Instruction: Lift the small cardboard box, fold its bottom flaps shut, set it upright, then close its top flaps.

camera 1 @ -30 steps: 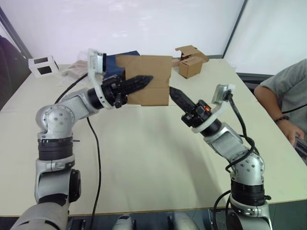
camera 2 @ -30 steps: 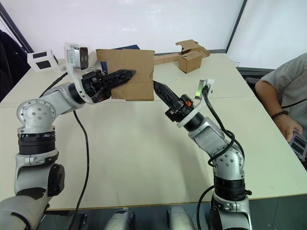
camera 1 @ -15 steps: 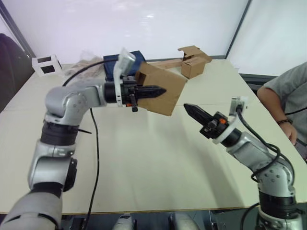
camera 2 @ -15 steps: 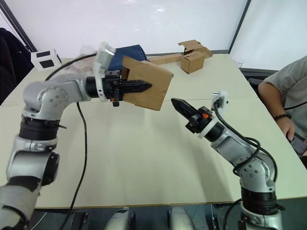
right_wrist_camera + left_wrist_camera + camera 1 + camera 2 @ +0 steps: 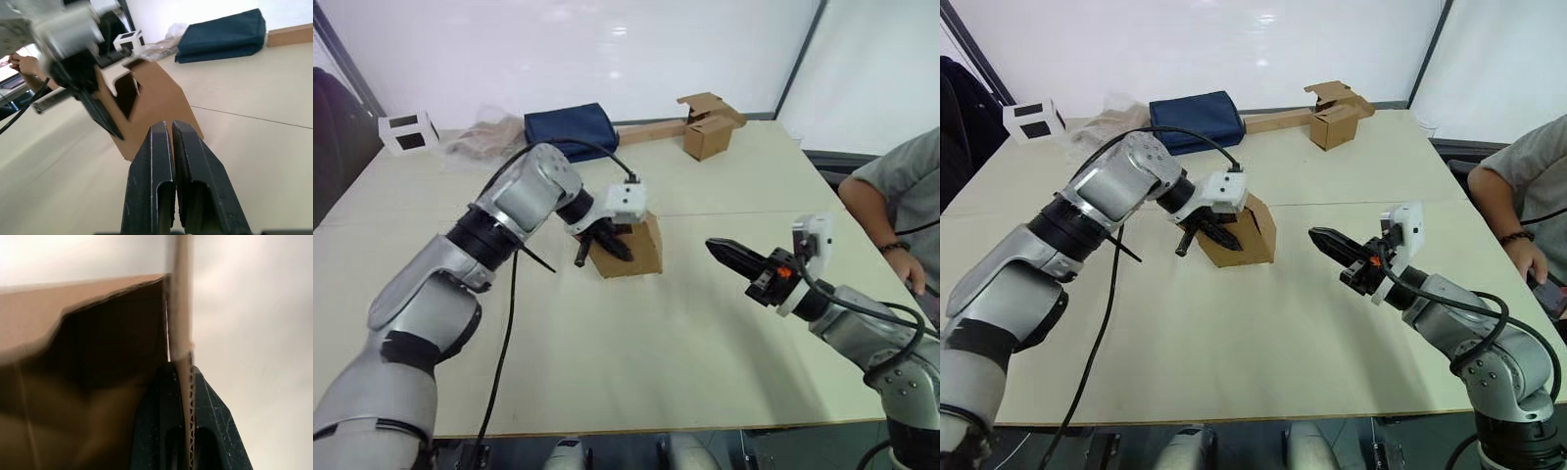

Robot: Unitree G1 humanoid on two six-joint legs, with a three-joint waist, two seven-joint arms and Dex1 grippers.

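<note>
The small cardboard box (image 5: 641, 257) is held in the air above the middle of the table (image 5: 636, 352), tipped so one corner points up. My left gripper (image 5: 604, 239) reaches down into its open end and is shut on one cardboard wall (image 5: 180, 328), which runs up between the two fingers (image 5: 164, 431). I cannot tell the bottom flaps from the top flaps. My right gripper (image 5: 717, 250) hangs a short way to the right of the box, apart from it, shut and holding nothing. The right wrist view looks past its closed fingers (image 5: 156, 161) at the box (image 5: 159, 105).
At the back right stands another brown box (image 5: 705, 134) joined to a long cardboard strip (image 5: 651, 130). A navy bag (image 5: 570, 128), crumpled plastic (image 5: 489, 141) and a small white box (image 5: 405, 132) lie along the back. A person (image 5: 901, 186) sits at the right edge.
My left arm has swung the box down through the air towards the table, still gripping its wall. My right gripper has drawn back to the right, away from the box.
</note>
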